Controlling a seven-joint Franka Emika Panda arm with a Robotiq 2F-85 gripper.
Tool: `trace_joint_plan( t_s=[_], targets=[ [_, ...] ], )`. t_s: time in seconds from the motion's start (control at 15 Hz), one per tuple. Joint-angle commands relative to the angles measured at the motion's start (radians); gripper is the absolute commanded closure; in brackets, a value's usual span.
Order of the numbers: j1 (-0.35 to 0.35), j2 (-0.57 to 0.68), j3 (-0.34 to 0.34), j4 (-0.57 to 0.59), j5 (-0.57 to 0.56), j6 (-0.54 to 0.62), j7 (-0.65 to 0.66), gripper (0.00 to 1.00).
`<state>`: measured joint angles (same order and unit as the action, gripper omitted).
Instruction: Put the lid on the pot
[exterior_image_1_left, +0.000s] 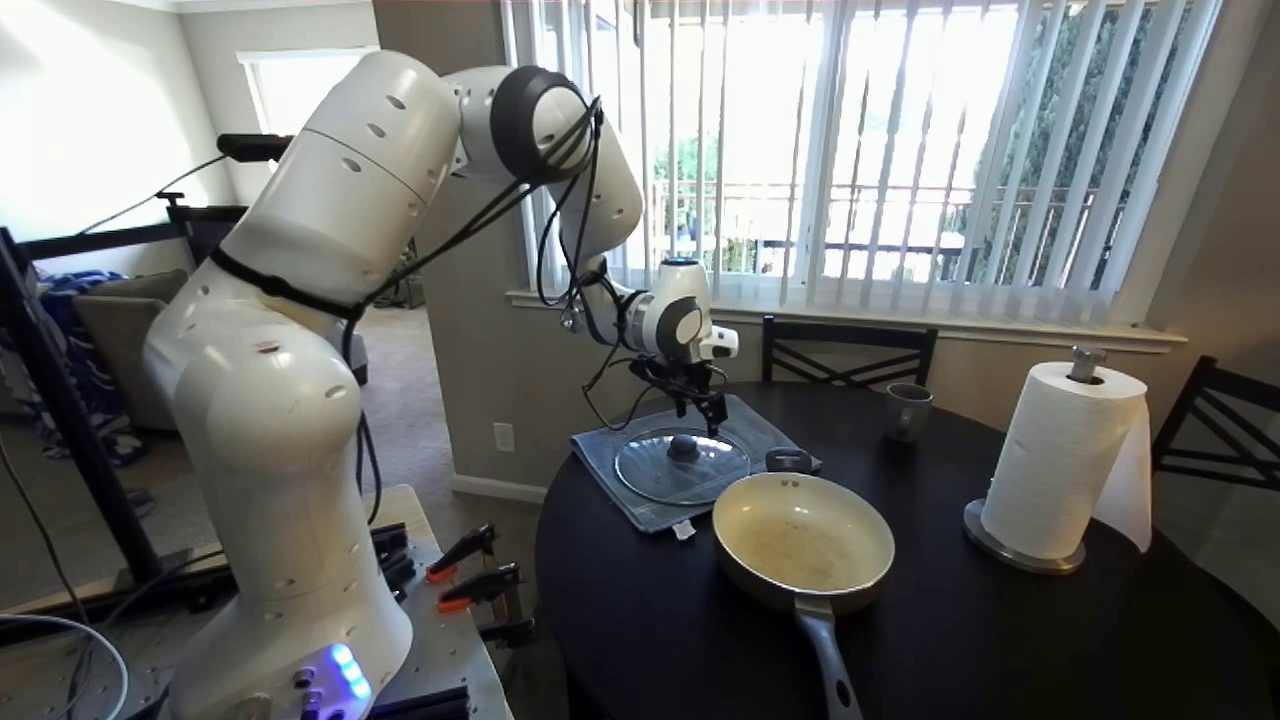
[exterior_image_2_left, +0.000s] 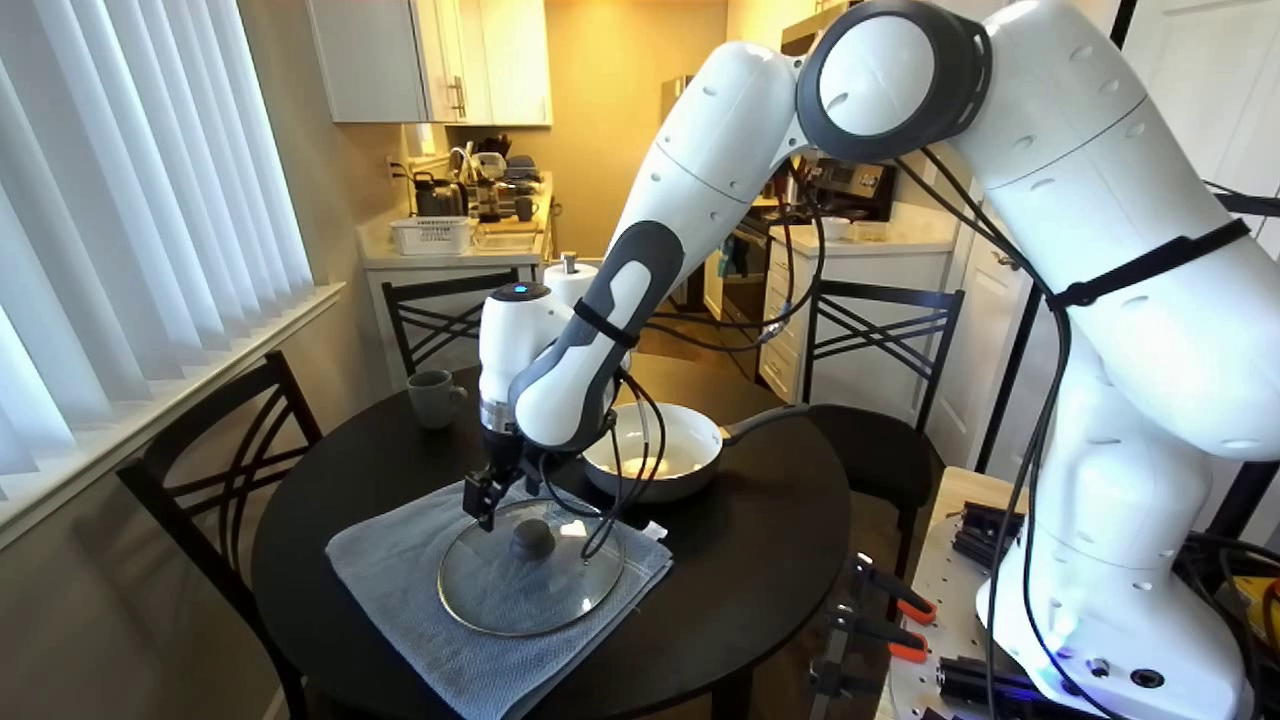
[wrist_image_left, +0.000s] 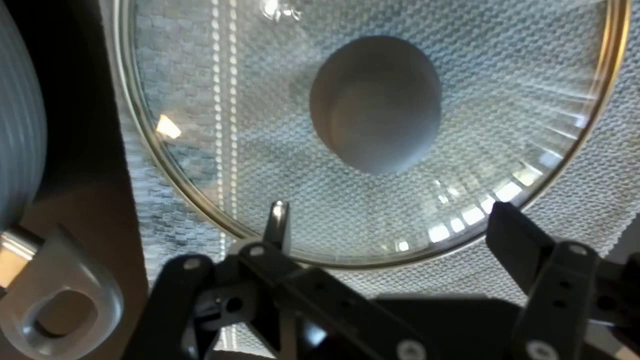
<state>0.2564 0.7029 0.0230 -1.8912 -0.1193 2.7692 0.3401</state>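
The lid (exterior_image_1_left: 720, 470), clear glass with a metal rim and a dark knob (exterior_image_1_left: 683, 447), lies flat, knob up, on the grey-blue cloth; it also shows in an exterior view (exterior_image_2_left: 560, 590) and in the wrist view (wrist_image_left: 370, 210). The pot (exterior_image_1_left: 805, 540), a cream-inside frying pan with a long dark handle, stands uncovered beside the cloth; it also shows in an exterior view (exterior_image_2_left: 668, 490), and its edge shows in the wrist view (wrist_image_left: 17, 120). My gripper (wrist_image_left: 389, 207) is open and empty over the lid's rim, off to one side of the knob; both exterior views show it there (exterior_image_1_left: 697, 415) (exterior_image_2_left: 488, 508).
The grey-blue cloth (exterior_image_2_left: 420, 560) lies on the dark round table (exterior_image_1_left: 630, 600). A grey mug (exterior_image_1_left: 908, 412) stands behind the pot. A paper towel roll (exterior_image_1_left: 1065, 470) stands on the table beyond the pot. Chairs (exterior_image_1_left: 850, 350) ring the table. The pot's small loop handle (wrist_image_left: 62, 310) points toward the cloth's side.
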Motion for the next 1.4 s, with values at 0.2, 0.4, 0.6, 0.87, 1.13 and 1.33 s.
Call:
trace_joint_plan(
  t_s=[0.2, 0.4, 0.6, 0.87, 1.13, 1.33],
  targets=[
    [-0.013, -0.008, -0.005, 0.003, 0.029, -0.158, -0.067, 0.0],
    [-0.035, 0.002, 0.043, 0.017, 0.046, -0.159, -0.12, 0.0],
    [-0.024, 0.024, 0.057, 0.043, 0.047, -0.18, -0.129, 0.0],
    [-0.048, 0.051, 0.059, 0.05, 0.084, -0.175, -0.122, 0.0],
    [-0.06, 0.051, 0.045, 0.048, 0.095, -0.139, -0.108, 0.0],
    [-0.063, 0.057, 0.045, 0.067, 0.094, -0.161, -0.112, 0.0]
  ],
)
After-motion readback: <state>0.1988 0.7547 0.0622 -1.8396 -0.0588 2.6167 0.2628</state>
